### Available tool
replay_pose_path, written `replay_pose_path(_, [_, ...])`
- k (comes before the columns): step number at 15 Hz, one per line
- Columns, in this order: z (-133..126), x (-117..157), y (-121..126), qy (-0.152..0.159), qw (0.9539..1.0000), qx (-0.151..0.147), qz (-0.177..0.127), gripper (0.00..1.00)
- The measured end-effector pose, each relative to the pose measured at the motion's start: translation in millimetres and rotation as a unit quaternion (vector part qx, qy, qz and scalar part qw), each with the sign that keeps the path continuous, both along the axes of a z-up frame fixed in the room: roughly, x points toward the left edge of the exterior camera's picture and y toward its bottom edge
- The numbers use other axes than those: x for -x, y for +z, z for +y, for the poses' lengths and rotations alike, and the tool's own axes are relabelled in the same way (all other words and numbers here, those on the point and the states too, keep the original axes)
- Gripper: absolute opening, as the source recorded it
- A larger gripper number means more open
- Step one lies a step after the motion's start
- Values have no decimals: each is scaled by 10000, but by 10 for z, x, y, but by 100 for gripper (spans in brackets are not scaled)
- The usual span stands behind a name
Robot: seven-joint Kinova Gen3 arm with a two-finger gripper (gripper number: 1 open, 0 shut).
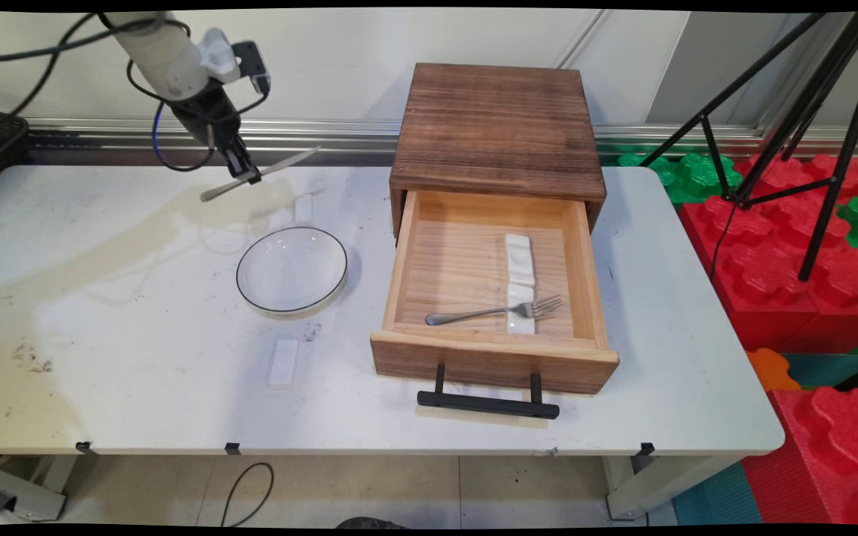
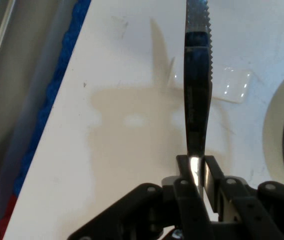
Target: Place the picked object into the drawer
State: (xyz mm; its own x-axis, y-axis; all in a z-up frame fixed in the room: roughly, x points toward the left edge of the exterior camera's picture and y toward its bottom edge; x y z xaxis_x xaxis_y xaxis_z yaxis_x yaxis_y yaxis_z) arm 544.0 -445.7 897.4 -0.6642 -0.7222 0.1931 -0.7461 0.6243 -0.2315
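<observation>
Upper left of the frame, the jaws of the gripper (image 1: pixel 249 175) pinch a knife (image 1: pixel 265 171) mid-length above the worktop (image 1: pixel 138 335); thin, stiff, slick metal, likely to pivot.

Knife (image 2: pixel 197 90): polished metal, mirror-glossy, serrated edge. Drawer box (image 1: pixel 498 134): rough dark-stained wood outside, smooth pale wood inside, matt black handle (image 1: pixel 488 403). Plate (image 1: pixel 292 272) looks like white glossy ceramic, fork (image 1: pixel 494 310) shiny metal, table (image 1: pixel 138 357) matt white and stained.
</observation>
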Motion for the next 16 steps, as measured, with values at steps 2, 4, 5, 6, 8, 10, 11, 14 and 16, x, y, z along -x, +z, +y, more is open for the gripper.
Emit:
replay_pose_path(2, [82, 80, 148, 40, 10000, 79, -23, 0])
replay_pose_path(4, [141, 155, 260, 53, 9999, 132, -38, 0])
replay_pose_path(5, [175, 189, 313, 60, 9998, 159, -44, 0])
replay_pose_path(6, [211, 236, 376, 59, 9998, 186, -55, 0])
replay_pose_path(8, [303, 364, 528, 30, 9997, 247, -78, 0])
replay_pose_path(10, [381, 483, 636, -16, 9996, 285, -84, 0])
replay_pose_path(11, [405, 521, 667, -32, 9995, 295, -84, 0])
replay_pose_path(14, [512, 724, 800, -152, 9993, 330, -69, 0])
replay_pose_path(16, [578, 866, 872, -257, 9991, 345, -42, 0])
